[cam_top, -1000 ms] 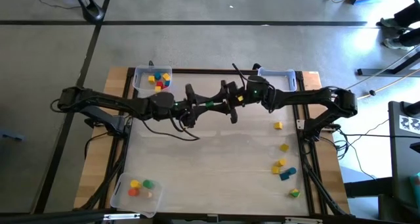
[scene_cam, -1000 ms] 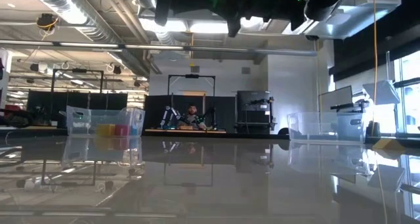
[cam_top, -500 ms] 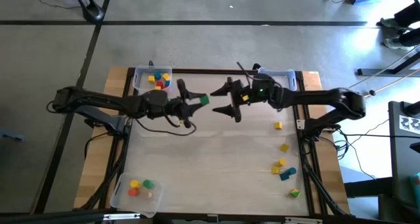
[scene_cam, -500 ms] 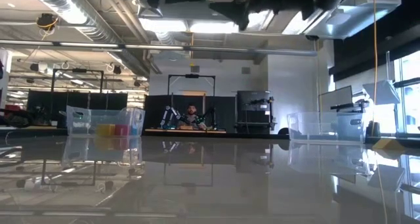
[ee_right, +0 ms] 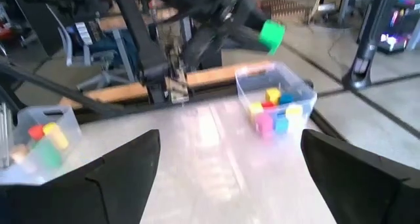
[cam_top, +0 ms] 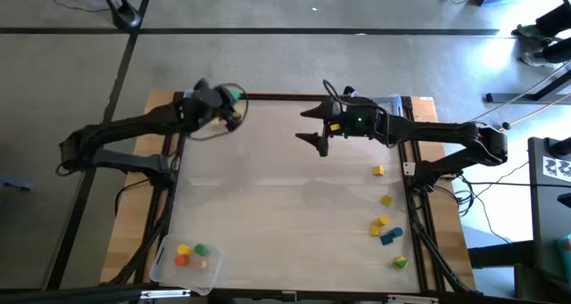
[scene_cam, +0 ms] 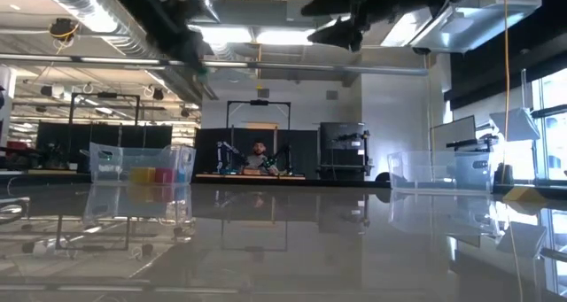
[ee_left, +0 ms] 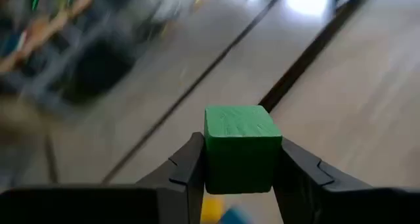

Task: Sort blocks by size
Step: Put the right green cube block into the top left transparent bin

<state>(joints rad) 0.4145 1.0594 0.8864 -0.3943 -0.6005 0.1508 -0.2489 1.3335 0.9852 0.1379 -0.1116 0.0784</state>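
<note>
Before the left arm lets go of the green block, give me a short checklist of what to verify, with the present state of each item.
1. Green block held between the left pincer fingers: ok, a finger on each side.
2. Left pincer above the far-left tray that holds mixed blocks: ok in the high view; exact alignment cannot tell.
3. Block clear of the tray's contents: ok, it hangs well above them in the right wrist view.
4. Right pincer out of the way: ok, open, empty, over mid-table.
5. Whether this tray matches the block's size: cannot tell.
6. Loose blocks still waiting at the table's right edge: ok.
</note>
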